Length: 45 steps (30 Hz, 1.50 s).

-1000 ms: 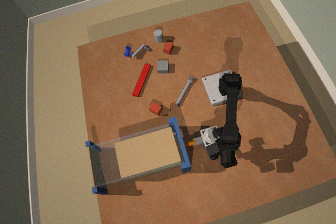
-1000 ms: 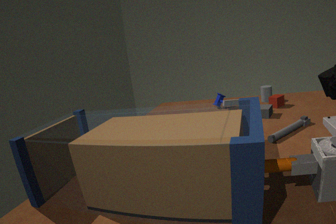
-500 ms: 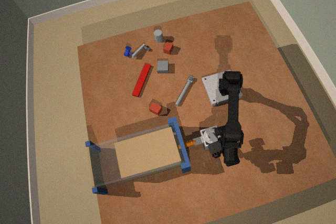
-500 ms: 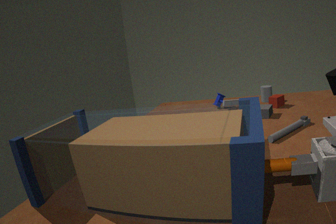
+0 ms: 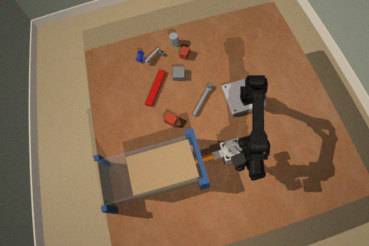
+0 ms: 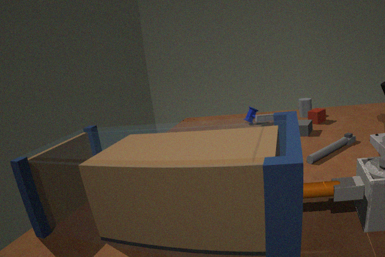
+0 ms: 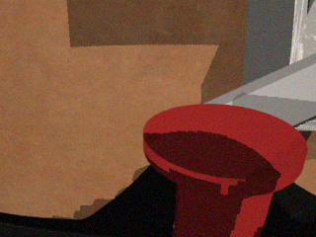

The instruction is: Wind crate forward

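On my screens I could read no brand, label or writing on any of the things. The pincer (image 7: 201,156) was closed around the red knob (image 7: 224,148), a grip with a wide round top, beside the winch (image 5: 229,151) (image 6: 374,201). The crate (image 5: 162,167) (image 6: 177,204) sat flat in the guard cubby, behind the blue frame (image 5: 198,158) (image 6: 283,207) at its mouth; whether its front touched this frame, I could not tell. An orange strap (image 5: 205,158) (image 6: 318,189) ran from under the frame to the winch. On the counter (image 5: 125,118) (image 6: 338,167), well apart from the winch, lay a crank with a blue knob (image 5: 150,55) (image 6: 258,117), a red bar (image 5: 155,87) and a grey block (image 5: 179,73) (image 6: 305,127). A grey rod (image 5: 202,100) (image 6: 329,149) lay nearer. One red block (image 5: 170,118) was near the frame, outside the cubby, and another red block (image 5: 184,52) (image 6: 316,115) stood near the grey cylinder (image 5: 173,39) (image 6: 305,106).
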Each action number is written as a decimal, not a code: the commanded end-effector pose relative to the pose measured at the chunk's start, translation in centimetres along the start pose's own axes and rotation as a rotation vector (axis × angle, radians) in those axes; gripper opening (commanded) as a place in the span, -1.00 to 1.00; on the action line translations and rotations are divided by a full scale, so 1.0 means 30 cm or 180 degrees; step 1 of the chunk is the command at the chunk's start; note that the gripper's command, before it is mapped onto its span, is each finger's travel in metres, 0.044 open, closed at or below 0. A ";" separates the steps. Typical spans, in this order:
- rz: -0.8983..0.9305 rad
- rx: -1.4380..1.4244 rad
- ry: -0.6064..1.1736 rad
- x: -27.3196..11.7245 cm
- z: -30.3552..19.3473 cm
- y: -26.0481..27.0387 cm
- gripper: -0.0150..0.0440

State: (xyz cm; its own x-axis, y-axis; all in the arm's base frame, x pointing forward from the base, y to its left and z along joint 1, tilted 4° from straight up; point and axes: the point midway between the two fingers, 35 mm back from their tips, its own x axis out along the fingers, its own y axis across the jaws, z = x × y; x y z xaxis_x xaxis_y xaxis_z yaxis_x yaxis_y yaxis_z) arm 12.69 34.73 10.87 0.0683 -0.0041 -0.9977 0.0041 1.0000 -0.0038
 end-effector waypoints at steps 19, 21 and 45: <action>-0.0106 -0.0058 0.0110 0.002 -0.102 -0.081 -0.49; -0.0106 -0.0058 0.0111 0.001 -0.107 -0.086 -0.49; -0.0112 -0.0059 0.0114 -0.001 -0.147 -0.157 -0.49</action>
State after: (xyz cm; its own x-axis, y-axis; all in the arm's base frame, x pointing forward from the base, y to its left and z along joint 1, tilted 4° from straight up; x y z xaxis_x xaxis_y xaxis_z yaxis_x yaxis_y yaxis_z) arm 9.12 31.45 10.78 0.0525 -0.0043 -0.9986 -0.0107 0.9999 -0.0049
